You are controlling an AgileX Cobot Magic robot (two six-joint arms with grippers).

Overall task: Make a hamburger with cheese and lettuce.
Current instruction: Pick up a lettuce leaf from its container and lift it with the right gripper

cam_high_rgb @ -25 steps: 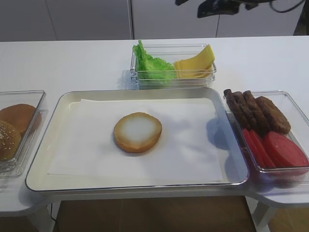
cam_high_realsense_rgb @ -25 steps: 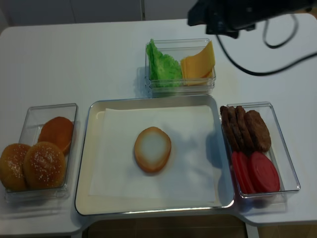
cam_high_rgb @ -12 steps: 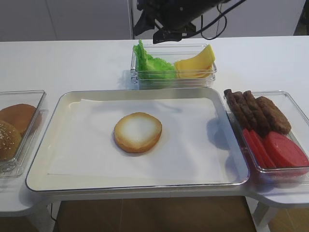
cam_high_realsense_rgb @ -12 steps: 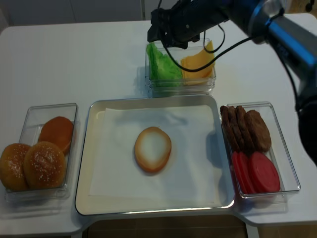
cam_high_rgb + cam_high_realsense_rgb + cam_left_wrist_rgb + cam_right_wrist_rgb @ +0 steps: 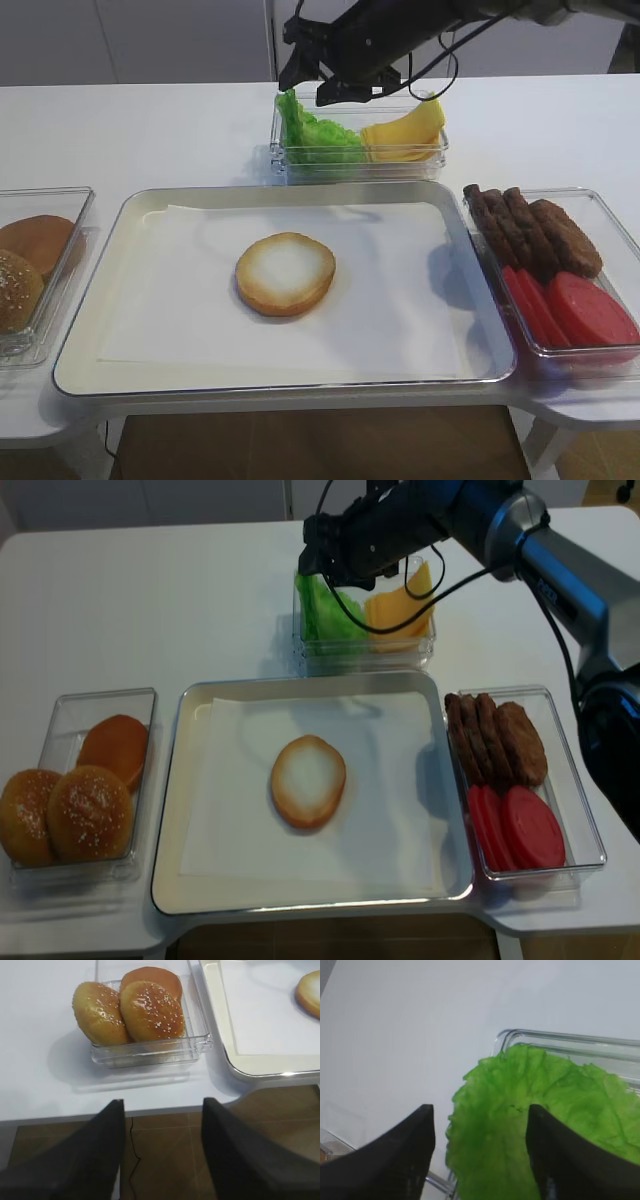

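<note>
Both fingers of the right claw [image 5: 479, 1155] hung spread above the lettuce [image 5: 530, 1125], lined up to pinch it for the waiting bun [image 5: 285, 273].

Bright, even overhead light; soft shadows right of the shiny rectangular metal tray [image 5: 90, 372]; both wrist views slightly blurred.

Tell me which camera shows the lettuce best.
The right wrist view: the lettuce fills the frame between the open right gripper's fingers. Both exterior high views show it small in its clear container, partly hidden by the arm. The left wrist view misses it.
</note>
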